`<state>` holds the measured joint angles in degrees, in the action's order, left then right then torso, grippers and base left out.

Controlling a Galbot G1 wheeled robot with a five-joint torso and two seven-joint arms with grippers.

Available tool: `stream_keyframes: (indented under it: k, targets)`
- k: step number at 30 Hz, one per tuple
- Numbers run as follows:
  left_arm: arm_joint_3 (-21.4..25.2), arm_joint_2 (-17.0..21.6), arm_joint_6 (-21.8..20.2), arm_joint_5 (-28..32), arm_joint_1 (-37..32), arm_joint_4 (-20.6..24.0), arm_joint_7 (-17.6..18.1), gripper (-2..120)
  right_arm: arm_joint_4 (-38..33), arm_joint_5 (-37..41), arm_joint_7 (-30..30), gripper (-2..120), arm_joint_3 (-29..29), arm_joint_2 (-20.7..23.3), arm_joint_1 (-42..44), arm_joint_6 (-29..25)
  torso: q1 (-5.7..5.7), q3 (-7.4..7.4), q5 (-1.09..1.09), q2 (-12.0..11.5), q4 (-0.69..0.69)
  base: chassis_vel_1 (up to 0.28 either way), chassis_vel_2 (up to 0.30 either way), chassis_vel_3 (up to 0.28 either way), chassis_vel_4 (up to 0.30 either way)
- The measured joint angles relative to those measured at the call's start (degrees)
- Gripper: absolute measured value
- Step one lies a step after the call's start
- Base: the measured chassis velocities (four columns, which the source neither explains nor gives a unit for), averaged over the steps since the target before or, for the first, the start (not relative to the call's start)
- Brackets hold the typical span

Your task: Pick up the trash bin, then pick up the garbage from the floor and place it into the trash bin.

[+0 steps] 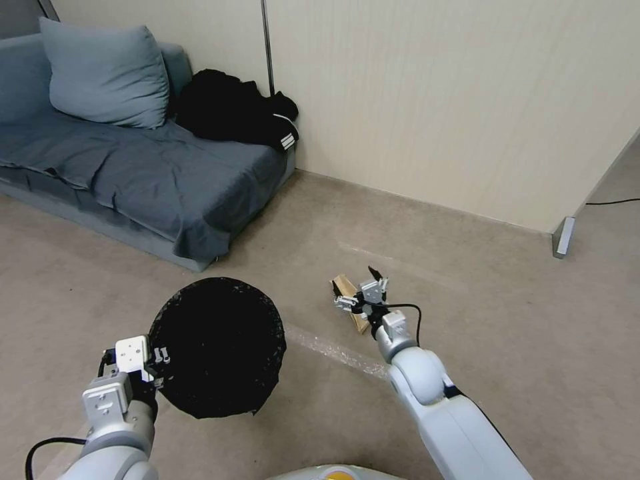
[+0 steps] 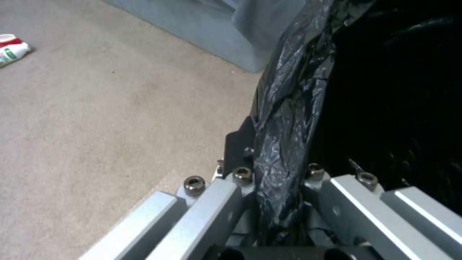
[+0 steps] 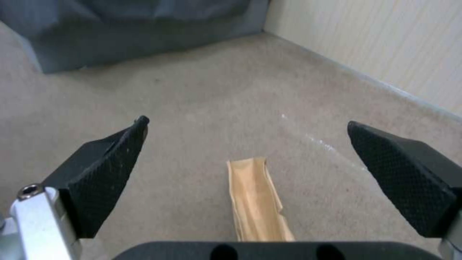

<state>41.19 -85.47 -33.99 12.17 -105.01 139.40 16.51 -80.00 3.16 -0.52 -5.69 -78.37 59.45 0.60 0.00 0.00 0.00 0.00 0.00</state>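
The trash bin (image 1: pixel 217 347), its black bag folded over the rim, is held off the floor at the lower left. My left gripper (image 1: pixel 157 367) is shut on its near rim; the left wrist view shows the left gripper (image 2: pixel 277 159) pinching the crinkly bag (image 2: pixel 288 108) and rim. A strip of tan crumpled paper (image 1: pixel 346 289), part of the garbage, lies on the carpet. Just above it, my right gripper (image 1: pixel 353 279) hangs open. In the right wrist view the paper (image 3: pixel 255 198) lies between the spread fingers (image 3: pixel 110 173) of the right gripper (image 3: pixel 246 122). A squashed red-and-white cup (image 2: pixel 12 48) lies farther off.
A grey sofa (image 1: pixel 133 167) with a pillow (image 1: pixel 103 73) and a black garment (image 1: pixel 233 110) stands at the back left. A cream wall (image 1: pixel 433 100) runs behind the paper. A clear tape strip (image 1: pixel 333 350) crosses the carpet. Open carpet lies to the right.
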Motion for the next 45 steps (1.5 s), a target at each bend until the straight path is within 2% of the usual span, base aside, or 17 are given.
stream_keyframes:
  k: [15, 24, 34, 45]
  targets:
    - [-0.6, -0.8, 0.5, -1.7, -1.2, 0.6, 0.1, 1, 22.7, -4.9, 3.7, 100, -2.2, -3.7, -8.3, -5.7, 0.0, 0.0, 0.01, 0.0, 0.0, 0.0, 0.0, 0.0, 0.0]
    - [-0.7, -0.9, 0.7, -2.3, -2.1, 1.2, 0.1, 1, 30.5, -7.7, 4.7, 100, -4.4, -5.6, -11.2, -9.3, 0.0, 0.0, 0.0, 0.0, 0.0, 0.0, 0.0, 0.0, 0.0]
    - [-1.3, -1.1, 1.6, -3.5, -3.3, 1.7, 0.2, 1, 44.8, -12.8, 7.2, 100, -9.3, -9.8, -19.3, -13.3, 0.0, 0.0, 0.0, 0.0, 0.01, 0.0, 0.0, 0.0, 0.0]
    - [-2.1, -1.3, 1.9, -4.5, -3.6, 1.7, 0.2, 1, 55.4, -17.3, 9.3, 100, -14.1, -12.3, -24.8, -14.9, 0.0, 0.0, 0.0, 0.0, 0.0, 0.0, 0.0, 0.0, 0.0]
